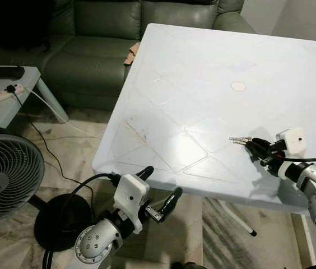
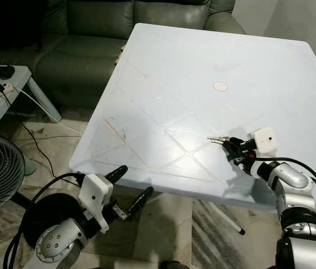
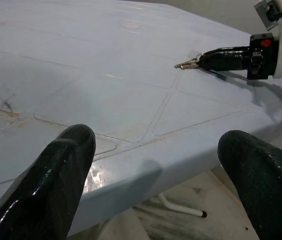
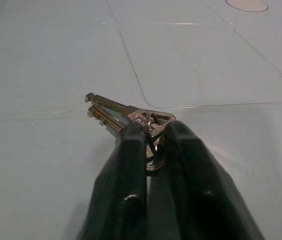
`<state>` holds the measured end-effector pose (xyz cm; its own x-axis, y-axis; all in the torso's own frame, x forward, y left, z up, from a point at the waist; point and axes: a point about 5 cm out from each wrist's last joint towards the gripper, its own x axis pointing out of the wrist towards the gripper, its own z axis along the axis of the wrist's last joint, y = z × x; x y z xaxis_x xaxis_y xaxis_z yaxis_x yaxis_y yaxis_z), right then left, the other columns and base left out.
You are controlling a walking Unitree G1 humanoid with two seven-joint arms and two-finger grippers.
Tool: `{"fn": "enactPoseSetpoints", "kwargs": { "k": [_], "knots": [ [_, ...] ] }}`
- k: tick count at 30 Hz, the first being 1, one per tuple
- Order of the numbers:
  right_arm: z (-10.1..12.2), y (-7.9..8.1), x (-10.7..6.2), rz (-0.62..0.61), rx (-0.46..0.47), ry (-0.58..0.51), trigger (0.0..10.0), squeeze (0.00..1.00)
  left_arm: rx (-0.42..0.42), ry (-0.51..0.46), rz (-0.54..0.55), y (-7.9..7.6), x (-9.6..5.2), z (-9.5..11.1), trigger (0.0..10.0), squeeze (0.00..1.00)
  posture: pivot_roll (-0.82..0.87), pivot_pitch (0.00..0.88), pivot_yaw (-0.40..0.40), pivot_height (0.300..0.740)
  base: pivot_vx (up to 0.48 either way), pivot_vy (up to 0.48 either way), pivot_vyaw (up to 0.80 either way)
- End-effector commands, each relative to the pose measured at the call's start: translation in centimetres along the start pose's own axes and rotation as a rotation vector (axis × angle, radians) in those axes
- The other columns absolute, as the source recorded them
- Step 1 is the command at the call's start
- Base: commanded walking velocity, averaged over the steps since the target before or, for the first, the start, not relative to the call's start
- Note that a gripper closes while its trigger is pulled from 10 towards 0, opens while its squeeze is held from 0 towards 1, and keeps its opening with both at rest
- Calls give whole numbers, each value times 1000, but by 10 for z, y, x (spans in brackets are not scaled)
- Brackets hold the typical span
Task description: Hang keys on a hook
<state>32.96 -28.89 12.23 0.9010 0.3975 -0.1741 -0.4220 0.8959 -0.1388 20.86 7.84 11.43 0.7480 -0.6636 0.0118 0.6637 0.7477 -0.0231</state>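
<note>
While I hold position, my right gripper (image 4: 153,137) is clamped on the small bunch of silver metal keys (image 4: 126,112), pinching it at the ring end with the blades pointing away over the pale blue square plastic table (image 1: 214,73), low above or on its surface; I cannot tell which. My left gripper (image 3: 156,165) hangs just in front of the table's near edge, fingers spread apart, grasping nothing. Nearby: dark green leather sofa (image 1: 99,39), grey floor fan (image 1: 1,179), white power strip (image 1: 4,92).
</note>
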Motion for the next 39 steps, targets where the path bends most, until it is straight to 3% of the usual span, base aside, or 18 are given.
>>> {"fn": "enactPoseSetpoints", "kwargs": {
  "k": [1, 2, 3, 4, 16, 17, 18, 19, 20, 21, 22, 23, 35, 39],
  "knots": [
    [3, -5, -3, -9, 3, -4, 4196, 0, 1, 3, -4, -2, -2, 1, 10000, 0, -56, 180, -4, 740, 0, 0, 0],
    [3, -5, -3, -10, 2, -4, 5765, 0, 0, 3, -5, -2, -2, 1, 10000, 0, -56, 180, -4, 740, 0, 0, 0],
    [3, -5, -3, -12, 2, -3, 8667, 0, 1, 3, -5, -2, -2, 1, 10000, 0, -57, 181, -5, 740, 0, 0, 0],
    [3, -6, -3, -14, 4, -4, 10000, 0, 1, 3, -5, -3, -2, 1, 10000, 0, -57, 181, -5, 740, 0, 0, 0],
    [8, -10, -4, -39, 19, -23, 10000, 0, 0, 4, -5, -3, -1, 0, 10000, 0, -55, 181, -5, 740, 0, 0, 0],
    [8, -11, -4, -42, 19, -26, 7216, 0, 0, 4, -5, -3, -2, 0, 10000, 0, -55, 180, -5, 740, 0, 0, 0],
    [8, -11, -4, -42, 19, -26, 7216, 0, 0, 4, -5, -3, -2, 0, 10000, 0, -55, 180, -5, 740, 0, 0, 0],
    [8, -11, -4, -44, 20, -27, 4627, 0, 0, 4, -5, -3, -2, 1, 10000, 0, -54, 180, -6, 740, 0, 0, 0],
    [9, -12, -4, -49, 22, -29, 3137, 0, -2, 4, -5, -3, -2, 1, 10000, 0, -54, 180, -6, 740, 0, 0, 0],
    [9, -12, -4, -52, 23, -29, 3137, 0, -2, 4, -5, -3, -2, 1, 10000, 0, -54, 180, -6, 740, 0, 0, 0],
    [9, -12, -4, -52, 23, -30, 4196, 0, -2, 4, -5, -3, -2, 0, 10000, 0, -53, 181, -6, 740, 0, 0, 0],
    [10, -12, -4, -52, 24, -31, 0, 0, -1, 4, -4, -3, -2, 0, 10000, 0, -53, 181, -6, 740, 0, 0, 0],
    [14, -16, -4, -83, 19, -55, 0, 0, -2, 4, -6, -4, -2, 0, 10000, 0, -54, 181, -6, 740, 0, 0, 0],
    [21, -21, -5, -117, 61, -108, 0, 0, -2, 4, -4, -4, -2, 0, 10000, 0, -53, 182, -5, 740, 0, 0, 0]
  ]
}}
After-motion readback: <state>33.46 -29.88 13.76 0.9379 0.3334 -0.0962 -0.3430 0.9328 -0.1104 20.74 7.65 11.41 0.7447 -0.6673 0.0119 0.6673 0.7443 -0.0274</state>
